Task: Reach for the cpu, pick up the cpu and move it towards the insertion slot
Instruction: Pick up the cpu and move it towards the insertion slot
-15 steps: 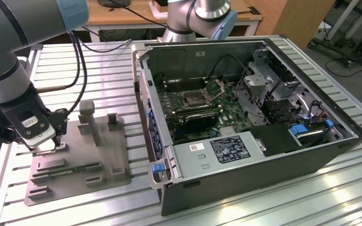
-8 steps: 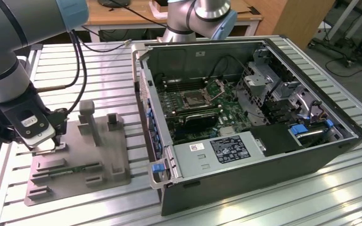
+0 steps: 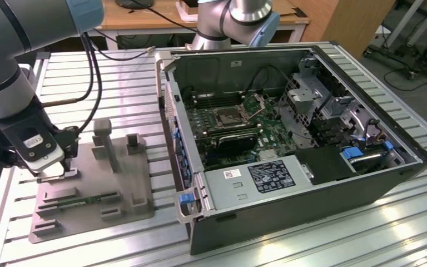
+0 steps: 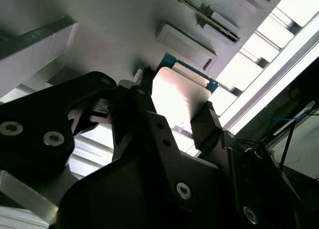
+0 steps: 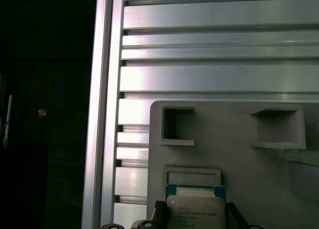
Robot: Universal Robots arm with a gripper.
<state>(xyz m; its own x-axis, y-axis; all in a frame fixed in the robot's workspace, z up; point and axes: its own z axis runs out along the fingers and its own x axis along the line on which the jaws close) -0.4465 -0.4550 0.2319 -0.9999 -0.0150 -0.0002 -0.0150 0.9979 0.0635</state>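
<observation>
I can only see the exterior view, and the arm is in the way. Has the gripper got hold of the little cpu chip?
Observer: Yes. In the second wrist view the gripper has a black finger against each of two opposite edges of the cpu.
Operator: What does the chip look like close up?
Observer: Its top is pale and shiny, and a thin green border sticks out around it.
Operator: What's right next to it?
Observer: In the first wrist view, a square frame raised on the grey fixture plate lies just beyond the cpu.
</observation>
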